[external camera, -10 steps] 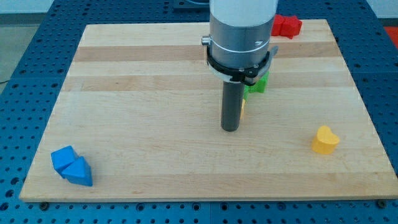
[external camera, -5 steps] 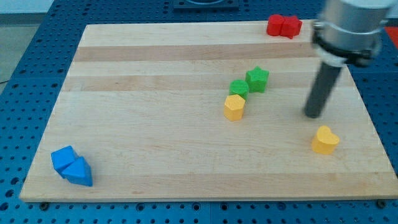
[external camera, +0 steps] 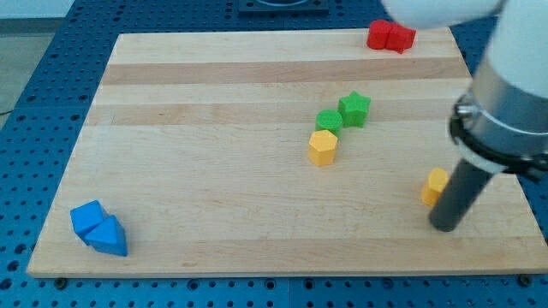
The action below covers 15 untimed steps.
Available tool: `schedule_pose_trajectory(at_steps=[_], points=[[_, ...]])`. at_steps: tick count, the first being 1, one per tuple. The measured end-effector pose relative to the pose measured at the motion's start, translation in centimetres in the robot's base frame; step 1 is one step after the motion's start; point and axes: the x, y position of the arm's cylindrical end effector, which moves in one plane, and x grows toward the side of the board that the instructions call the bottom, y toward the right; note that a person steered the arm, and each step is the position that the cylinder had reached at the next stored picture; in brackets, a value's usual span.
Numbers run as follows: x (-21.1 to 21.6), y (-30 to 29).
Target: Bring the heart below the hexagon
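One light, rigid heart [external camera: 434, 185] sits at four o'clock on the counter [external camera: 214, 214], seemingly touching our tip [external camera: 446, 228]; we have no claw, so push its right flank toward the hexagon [external camera: 323, 147].

The pale wooden board [external camera: 214, 197] shows lengthwise grain stripes, on a blue perforated table [external camera: 34, 128]. A yellow hexagon block [external camera: 323, 147], a yellow heart block [external camera: 434, 185], a green star block [external camera: 354, 109], a green rounded block [external camera: 329, 121], red blocks [external camera: 391, 36] and blue blocks [external camera: 98, 228] lie on it. My tip [external camera: 445, 228] is dark grey.
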Motion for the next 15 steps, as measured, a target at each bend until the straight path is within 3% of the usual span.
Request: schedule_pose_trajectory(at_steps=[1,2,3,4,5,6,7,9,10,11,13,15], points=[[-3.1,0.8],[-5.0,-4.3],[-5.0,-13.4],[-3.8,-12.6],[-2.9,-4.9],[-5.6,-0.6],[-8.4,-1.0],[-7.6,-5.1],[-10.1,-1.1],[-12.8,-1.5],[-6.6,-8.1],[-6.1,-7.9]])
